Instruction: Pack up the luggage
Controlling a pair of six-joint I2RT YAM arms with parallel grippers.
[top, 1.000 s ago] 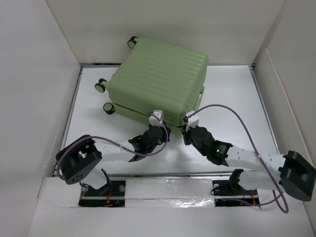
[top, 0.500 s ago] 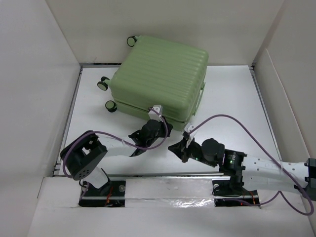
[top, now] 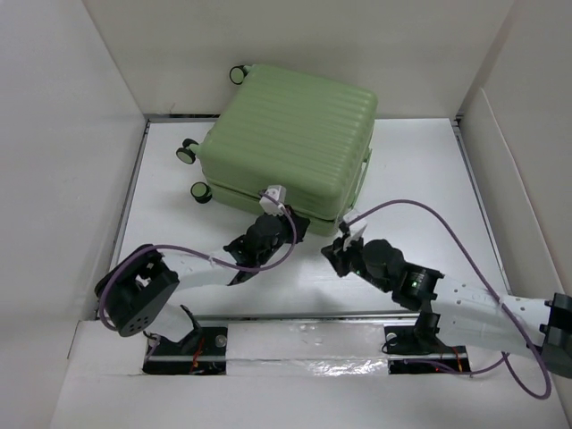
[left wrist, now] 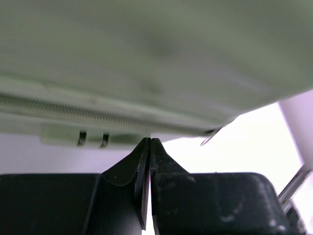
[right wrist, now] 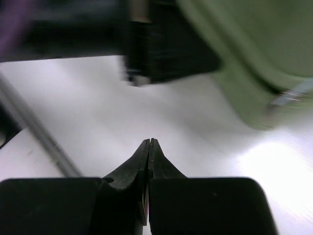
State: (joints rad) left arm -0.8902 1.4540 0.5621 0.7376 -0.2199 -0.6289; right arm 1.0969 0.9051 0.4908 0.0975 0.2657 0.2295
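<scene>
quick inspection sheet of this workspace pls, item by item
surface: white table, glossy
job's things: large light-green ribbed hard-shell suitcase, lying flat, closed, black-and-green wheels on its left side
clutter: nothing seen
grippers: left gripper shut, empty, just below the suitcase's zip seam; right gripper shut, empty, over the table by the suitcase's near right corner
cables: purple cables loop off both arms
surroundings: white panel walls on three sides
</scene>
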